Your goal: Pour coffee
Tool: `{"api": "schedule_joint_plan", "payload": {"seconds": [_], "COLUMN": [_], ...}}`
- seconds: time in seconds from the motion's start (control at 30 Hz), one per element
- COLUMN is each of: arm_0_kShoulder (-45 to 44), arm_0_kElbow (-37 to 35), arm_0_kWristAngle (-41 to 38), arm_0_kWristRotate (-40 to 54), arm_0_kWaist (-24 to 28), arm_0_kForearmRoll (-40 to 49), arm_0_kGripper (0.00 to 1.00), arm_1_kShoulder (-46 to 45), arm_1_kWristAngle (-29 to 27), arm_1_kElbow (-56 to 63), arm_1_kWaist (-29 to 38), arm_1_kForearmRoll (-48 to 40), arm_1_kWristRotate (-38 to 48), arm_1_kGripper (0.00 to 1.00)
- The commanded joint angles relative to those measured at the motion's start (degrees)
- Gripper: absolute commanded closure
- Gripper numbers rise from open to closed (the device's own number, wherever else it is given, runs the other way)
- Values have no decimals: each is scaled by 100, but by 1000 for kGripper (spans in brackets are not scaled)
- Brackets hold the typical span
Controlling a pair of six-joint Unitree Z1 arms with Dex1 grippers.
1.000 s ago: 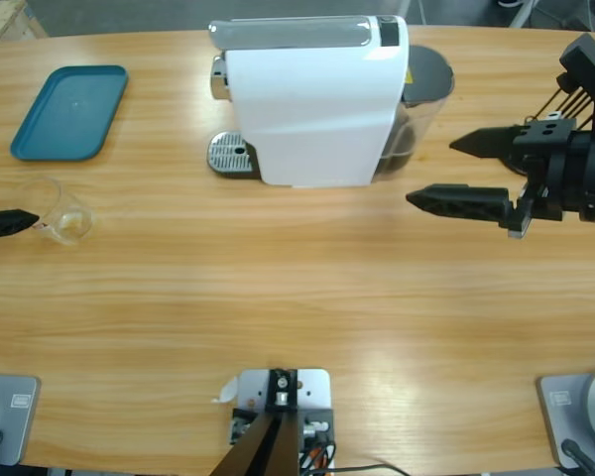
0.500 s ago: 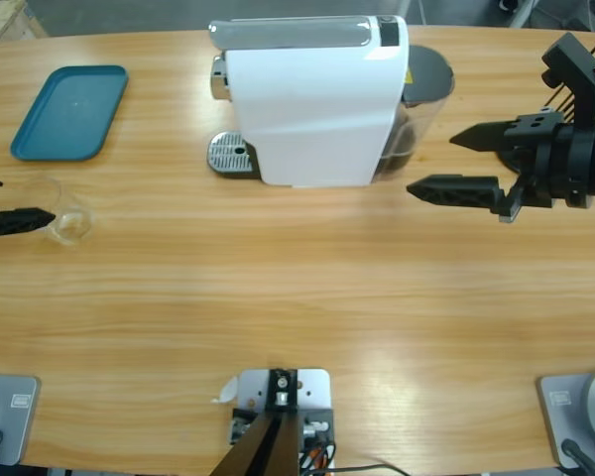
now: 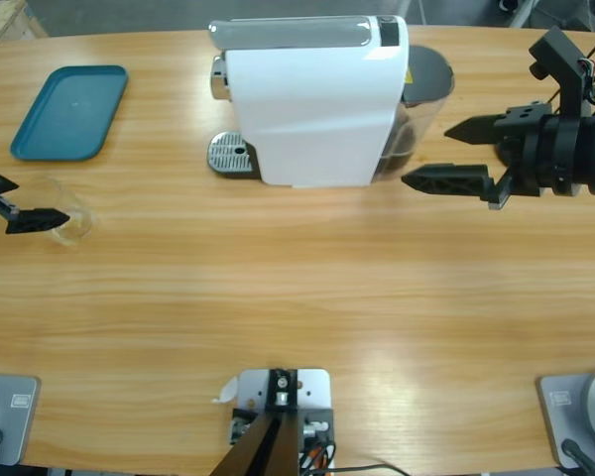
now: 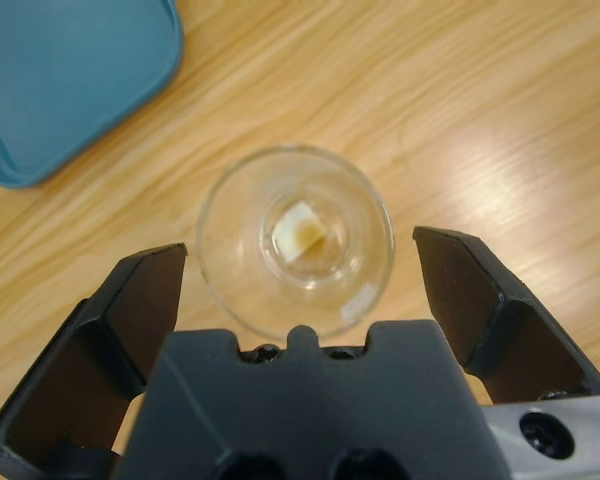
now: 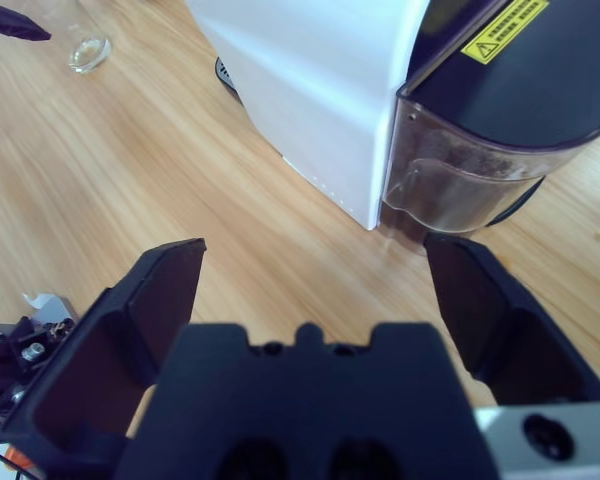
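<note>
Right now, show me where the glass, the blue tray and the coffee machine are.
glass [image 4: 295, 240], left wrist view, on its clear bottom.
blue tray [image 3: 69, 111], high view, on its flat middle.
coffee machine [image 3: 312, 114], high view, on its white body.

My left gripper [image 3: 5, 203] sits at the frame's left edge, jaws spread wide. My right gripper [image 3: 446, 155] reaches in from the right edge, jaws also apart.

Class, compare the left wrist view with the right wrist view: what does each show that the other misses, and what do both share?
Only the left wrist view shows the teal plastic tray and the left claw, open around the small clear glass. Only the right wrist view shows the white coffee machine, its dark water tank and the open right claw. Both show the glass and the wooden table.
</note>
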Motion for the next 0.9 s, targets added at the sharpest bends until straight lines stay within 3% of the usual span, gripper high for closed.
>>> {"api": "schedule_joint_plan", "payload": {"seconds": [0.03,0.77,0.9], "arm_0_kShoulder": [396,445,503], "arm_0_kElbow": [213,162,171], "arm_0_kWristAngle": [197,112,102], "arm_0_kWristRotate": [51,250,231], "arm_0_kWaist": [64,64,64], "arm_0_kForearmRoll": [-292,82,58], "arm_0_kGripper": [11,28,164], "arm_1_kShoulder": [210,342,338], "arm_1_kWristAngle": [125,178,190], "arm_1_kElbow": [78,93,93], "arm_1_kWaist": [-66,-288,-313], "arm_1_kForearmRoll": [-87,-175,-175], "arm_1_kWristRotate": [-72,-125,-142], "arm_1_kGripper": [23,27,32]}}
